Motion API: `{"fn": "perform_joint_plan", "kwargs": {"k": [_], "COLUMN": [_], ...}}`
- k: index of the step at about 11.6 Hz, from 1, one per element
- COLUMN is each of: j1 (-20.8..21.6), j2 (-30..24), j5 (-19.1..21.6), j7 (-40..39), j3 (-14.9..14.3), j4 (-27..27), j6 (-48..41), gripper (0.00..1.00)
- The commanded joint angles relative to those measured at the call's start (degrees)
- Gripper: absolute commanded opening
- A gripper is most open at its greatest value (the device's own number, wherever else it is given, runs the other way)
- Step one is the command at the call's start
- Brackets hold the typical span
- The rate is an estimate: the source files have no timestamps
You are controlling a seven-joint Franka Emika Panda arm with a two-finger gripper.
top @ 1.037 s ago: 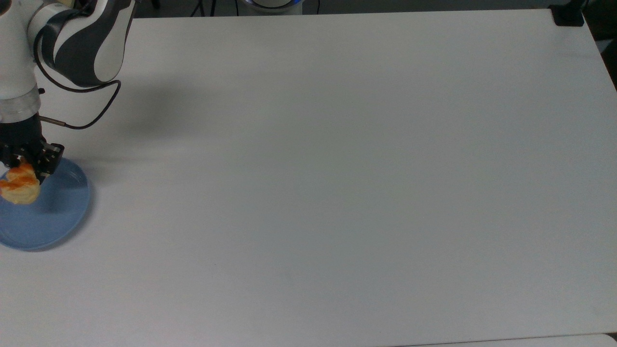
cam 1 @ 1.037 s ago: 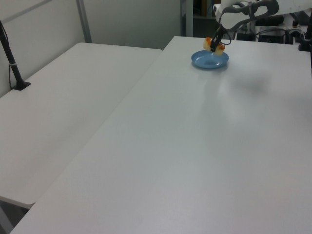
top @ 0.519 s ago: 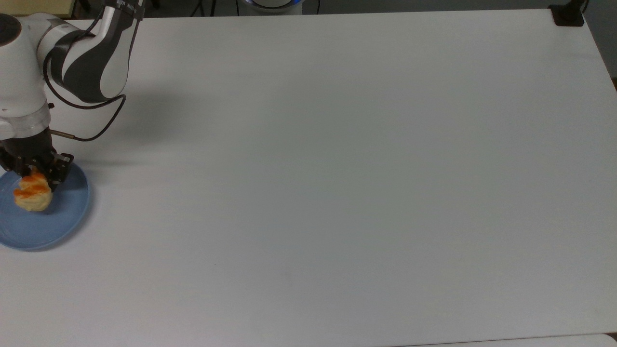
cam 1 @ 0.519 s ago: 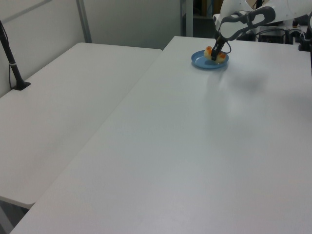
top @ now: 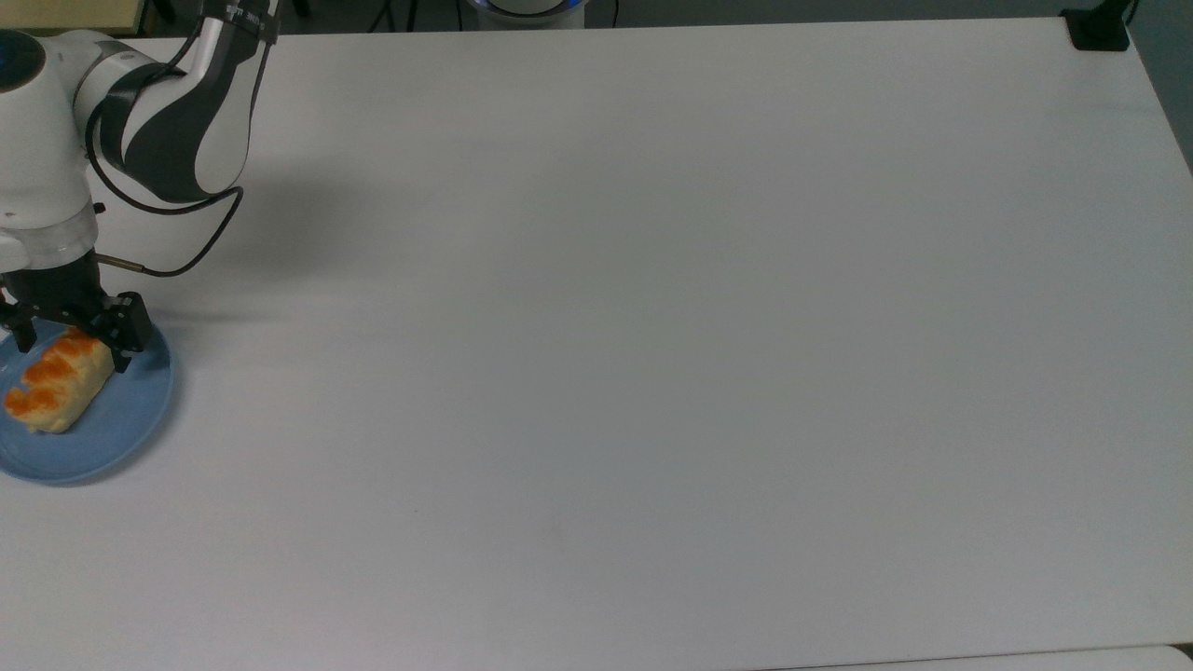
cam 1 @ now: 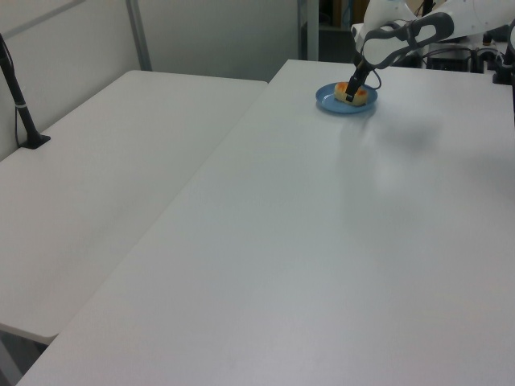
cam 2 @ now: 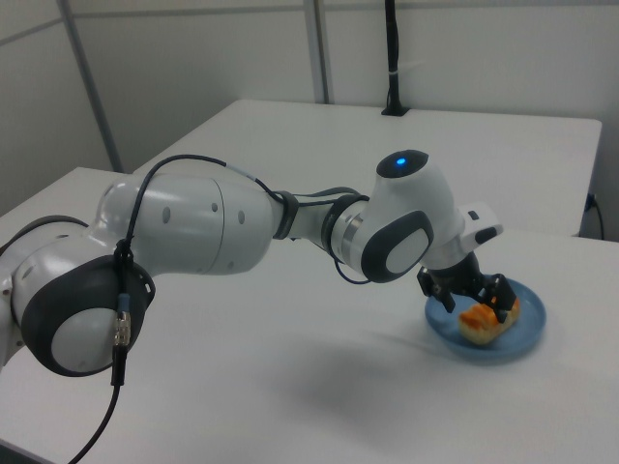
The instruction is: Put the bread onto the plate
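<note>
The bread, a pale-yellow roll with orange patches, lies flat on the light-blue plate at the top view's left edge. My gripper hangs just over the bread's end nearest the arm. It is open, with one black finger on each side of that end. In the right view the bread rests in the plate below the gripper. In the left view the plate, bread and gripper sit at the far end of the table.
The white table stretches wide to the top view's right of the plate. A black clamp sits on its far right corner. The arm's elbow and cable hang over the top view's upper left. A second table adjoins on the left view's left.
The gripper came down over the plate and opened. The bread, held hanging a second ago, has tipped over and now lies flat on the plate.
</note>
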Motion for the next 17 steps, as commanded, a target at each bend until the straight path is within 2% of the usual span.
{"fn": "perform_joint_plan", "kwargs": {"k": [1, 3, 5, 8, 11, 13, 15, 17], "j1": [-0.15, -0.59, 0.02, 4.14, 10.19, 15.98, 20.48, 24.52], "j2": [-6.52, -14.51, -20.51, -32.1, -43.53, -48.02, -48.92, -48.92], "j5": [0.74, 0.83, 1.0, 1.27, 6.09, 6.1, 6.1, 5.32], "j7": [2.03, 4.83, 6.86, 11.78, 15.12, 19.15, 22.85, 22.87], "j3": [-0.41, 0.03, 0.29, 0.47, -0.41, -0.41, -0.41, -0.15], "j4": [-3.71, -9.06, -10.76, -10.94, -13.21, -16.46, -18.23, -20.85], "j6": [0.38, -3.72, -12.58, -36.11, -50.57, -53.49, -53.5, -52.2], "gripper": [1.0, 1.0, 1.0, 1.0, 1.0, 1.0, 1.0, 1.0]}}
